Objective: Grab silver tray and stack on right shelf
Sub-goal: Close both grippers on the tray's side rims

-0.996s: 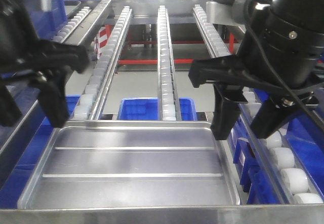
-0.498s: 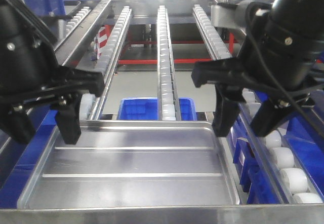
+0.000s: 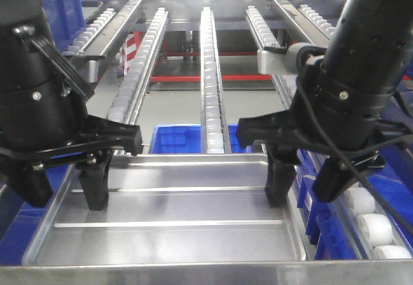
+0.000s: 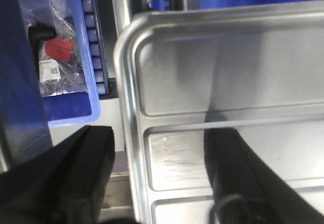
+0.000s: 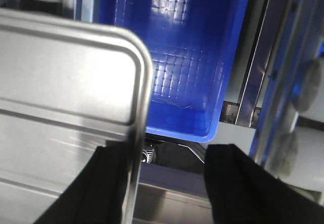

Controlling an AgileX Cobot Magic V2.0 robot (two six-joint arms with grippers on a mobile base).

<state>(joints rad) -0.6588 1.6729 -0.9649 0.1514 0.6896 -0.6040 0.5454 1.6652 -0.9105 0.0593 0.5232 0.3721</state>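
Both grippers gape apart: left gripper (image 3: 64,191) straddles the tray (image 3: 168,233) at its left rim, right gripper (image 3: 306,185) at its right rim.

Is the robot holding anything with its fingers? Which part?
Nothing is held yet. The left gripper and the right gripper are open, each with its fingers on either side of a side rim of the silver tray.

Glossy ridged metal silver tray (image 3: 168,233), blue plastic bin (image 5: 187,57).
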